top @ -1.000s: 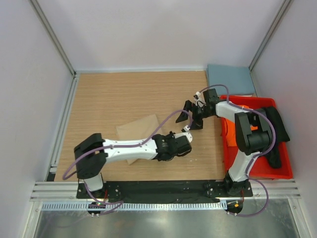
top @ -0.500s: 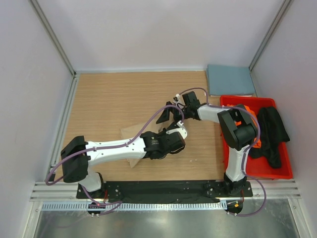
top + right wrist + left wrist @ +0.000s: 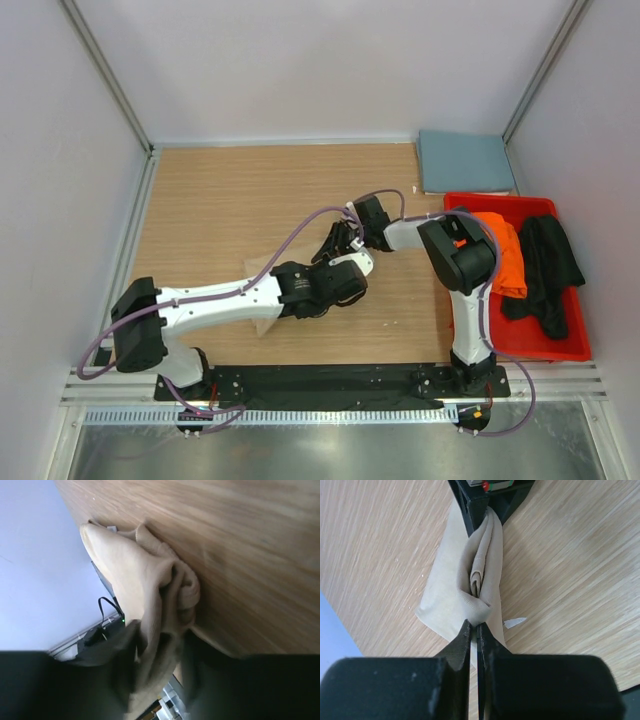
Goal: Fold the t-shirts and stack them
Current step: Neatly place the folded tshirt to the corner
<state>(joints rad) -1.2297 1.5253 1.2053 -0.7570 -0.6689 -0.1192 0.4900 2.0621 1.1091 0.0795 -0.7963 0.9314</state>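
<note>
We're looking down on a light-brown wood-grain tabletop point(image 3: 250, 190), boxed in on three sides by plain pale lilac-white wall panels point(image 3: 300, 60). A couple of silver aluminium frame posts point(image 3: 108, 80) slant up from the back corners, one on the left and one on the right. Along the near edge we've got a flat black mounting plate point(image 3: 330, 378), then a white slotted rail point(image 3: 330, 415), then a sheet of brushed grey metal point(image 3: 330, 455). The lighting's soft and even, with only faint shadows on the wood.
</note>
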